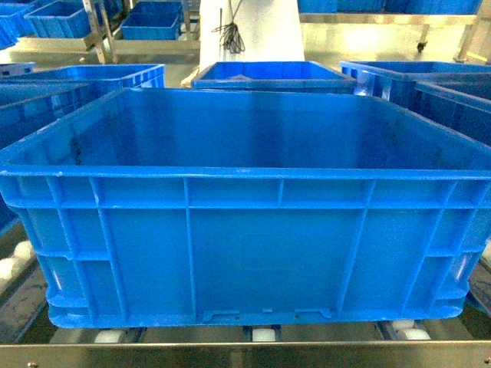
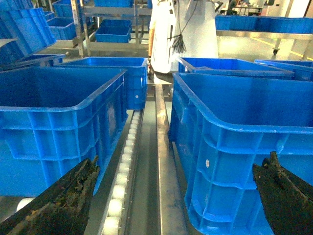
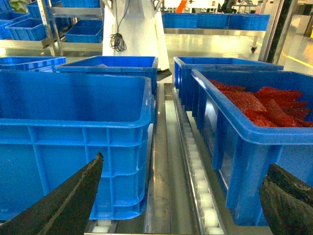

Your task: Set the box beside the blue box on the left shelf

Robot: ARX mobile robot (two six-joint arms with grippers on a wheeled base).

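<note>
Nearest the head camera stands the box (image 1: 245, 230), a large bright-blue crate with a thick rim, ribbed walls and two small tabs at its base edge; it fills most of that view and looks empty inside. It sits on the left shelf (image 1: 230, 354), whose pale steel front rail runs just below it, with small white roller wheels (image 1: 263, 334) showing under its base.

In the left wrist view the left gripper (image 2: 171, 196) has its dark, worn fingers (image 2: 63, 200) spread wide at the bottom corners of the picture, gripping nothing; between them a steel rail and a row of white rollers run away from the camera. The box stands on the right of this lane and a second blue crate (image 2: 58, 127) on the left, the two apart with the lane between them.

In the right wrist view the right gripper (image 3: 181, 196) is likewise spread wide, holding nothing. The box is on its left; across another roller lane stands a blue crate of red pieces (image 3: 259, 127).

Beyond, more blue crates (image 1: 272, 74) sit in rows on the rollers, a white column (image 3: 132, 29) with a hanging black cable rises behind them, and metal racks (image 3: 58, 24) of smaller blue bins stand on a glossy pale floor.
</note>
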